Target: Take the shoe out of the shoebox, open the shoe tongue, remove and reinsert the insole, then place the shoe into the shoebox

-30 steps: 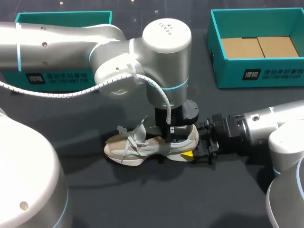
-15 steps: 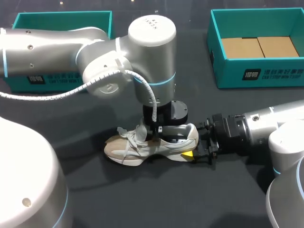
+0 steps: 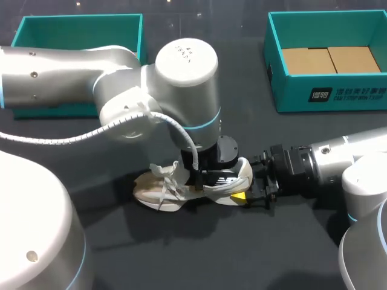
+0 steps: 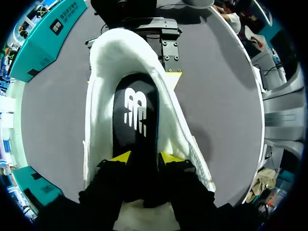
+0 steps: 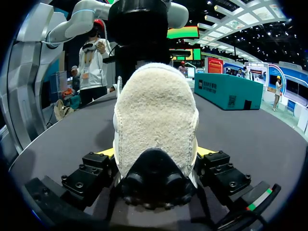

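**Only the right claw is holding the shoe at the middle of the table.**

A teal box (image 3: 78, 27) is sitting at the upper left. The left arm (image 3: 121, 103) is stretching in from the left edge and standing over the shoe (image 3: 154, 190). The shoe is lying on its sole on the dark table (image 3: 242, 254) just below centre, toe pointing left. The left gripper (image 4: 144, 159) is reaching down into the shoe's opening with its yellow tips part open over the black insole (image 4: 134, 115). The right gripper (image 5: 156, 153), entering from the right edge, is clamping the heel from both sides. A second teal box (image 3: 329, 93), floored with cardboard, is sitting at the upper right, well apart from the shoe.
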